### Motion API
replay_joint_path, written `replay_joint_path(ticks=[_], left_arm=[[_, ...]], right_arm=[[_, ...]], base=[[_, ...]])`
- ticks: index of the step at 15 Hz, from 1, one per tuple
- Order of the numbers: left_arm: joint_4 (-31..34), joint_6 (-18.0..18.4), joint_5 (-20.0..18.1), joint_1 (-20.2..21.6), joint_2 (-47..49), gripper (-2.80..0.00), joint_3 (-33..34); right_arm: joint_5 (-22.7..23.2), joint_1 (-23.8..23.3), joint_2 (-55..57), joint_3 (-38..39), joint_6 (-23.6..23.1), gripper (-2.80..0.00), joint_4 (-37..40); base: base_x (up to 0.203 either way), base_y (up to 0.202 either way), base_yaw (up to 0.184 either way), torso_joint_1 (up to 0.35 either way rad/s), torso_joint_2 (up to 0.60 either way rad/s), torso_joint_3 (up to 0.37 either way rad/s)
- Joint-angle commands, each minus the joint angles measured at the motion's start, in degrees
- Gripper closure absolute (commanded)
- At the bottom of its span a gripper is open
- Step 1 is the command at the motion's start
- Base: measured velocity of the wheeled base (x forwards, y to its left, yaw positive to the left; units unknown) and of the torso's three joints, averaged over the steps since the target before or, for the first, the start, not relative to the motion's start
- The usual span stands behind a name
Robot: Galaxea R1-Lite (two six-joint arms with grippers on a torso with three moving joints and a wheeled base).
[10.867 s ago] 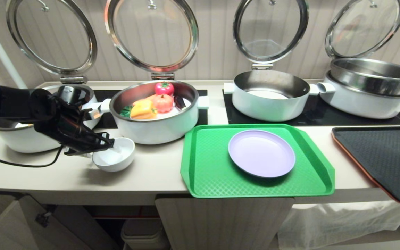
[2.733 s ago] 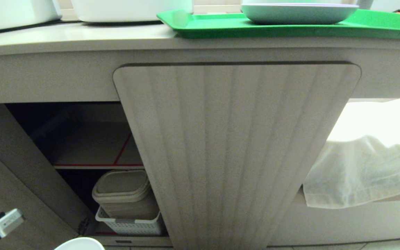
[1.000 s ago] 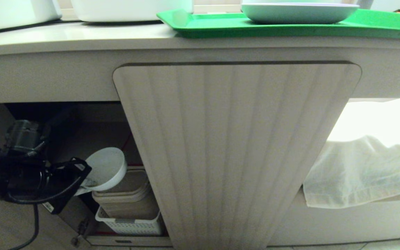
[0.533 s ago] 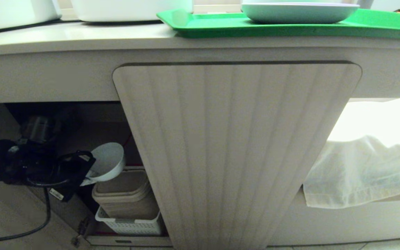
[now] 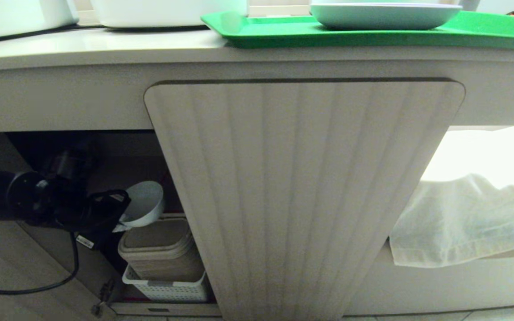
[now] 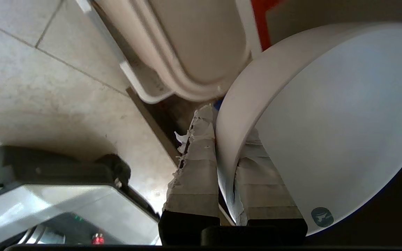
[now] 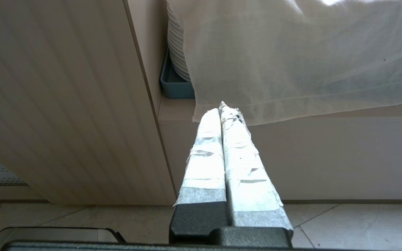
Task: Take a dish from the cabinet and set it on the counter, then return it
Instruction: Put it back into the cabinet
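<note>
Because the left gripper (image 5: 121,218) pinches only the rim wall of the glossy white bowl (image 5: 144,203), which looks rigid, light, slippery and chippable, the hold seems marginal. The bowl hangs tilted inside the open cabinet (image 5: 118,165), above a lidded bin (image 5: 159,243); little room beside the fluted door (image 5: 301,196). Right gripper (image 7: 223,115) idle, fingers together.
</note>
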Motion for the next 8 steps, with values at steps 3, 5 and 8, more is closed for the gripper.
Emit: replay_joint_path(ticks=[3,5,8], left_arm=[[0.1,-0.5,0.9,0.6,3.5,0.0,-3.3],[0.2,-0.6,1.1,1.1,4.2,0.0,-4.9],[0.2,-0.5,2.2,1.2,5.6,0.0,-6.4]], right_arm=[[0.0,0.0,0.1,0.0,0.0,0.0,0.0],[0.0,0.0,0.1,0.0,0.0,0.0,0.0],[0.0,0.0,0.1,0.0,0.0,0.0,0.0]], base=[[0.0,0.0,0.0,0.0,0.0,0.0],[0.0,0.0,0.0,0.0,0.0,0.0],[0.0,0.0,0.0,0.0,0.0,0.0]])
